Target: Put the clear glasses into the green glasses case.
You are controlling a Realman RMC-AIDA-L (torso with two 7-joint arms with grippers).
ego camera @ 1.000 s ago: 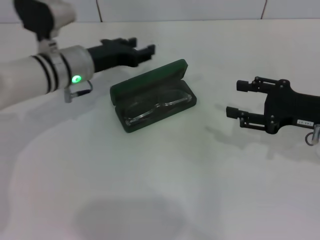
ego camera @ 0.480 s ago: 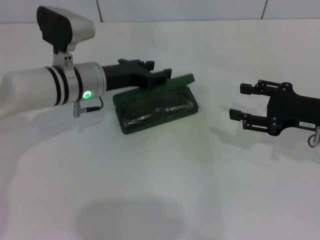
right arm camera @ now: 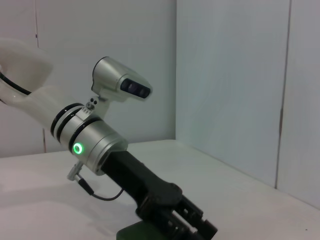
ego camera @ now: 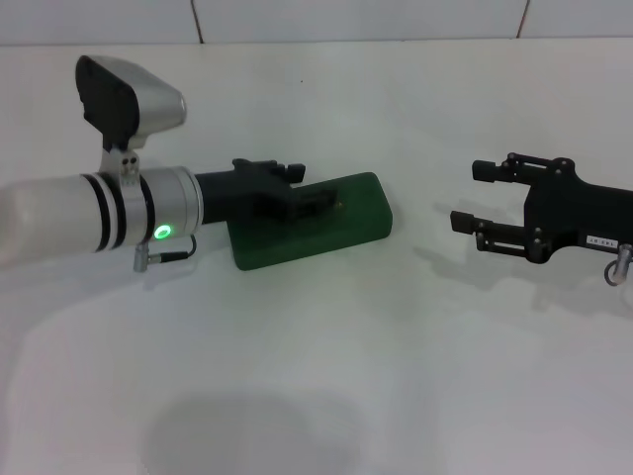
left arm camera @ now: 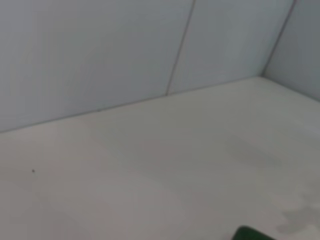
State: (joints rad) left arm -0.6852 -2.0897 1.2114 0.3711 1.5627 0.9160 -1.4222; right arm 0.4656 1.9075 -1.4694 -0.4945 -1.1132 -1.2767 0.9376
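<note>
The left gripper [ego camera: 315, 201] presses on the shut green glasses case [ego camera: 341, 223] (hard, probably slick); fingers part open. The right gripper [ego camera: 473, 195], at three o'clock, hangs wide.

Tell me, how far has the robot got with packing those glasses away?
Nearly finished, it seems. The green glasses case lies shut on the table, and no glasses show anywhere outside it, so they are presumably inside. The left gripper rests on the lid, apparently pressing it down. The right gripper waits open off to the side. What remains: lifting the left arm away.
</note>
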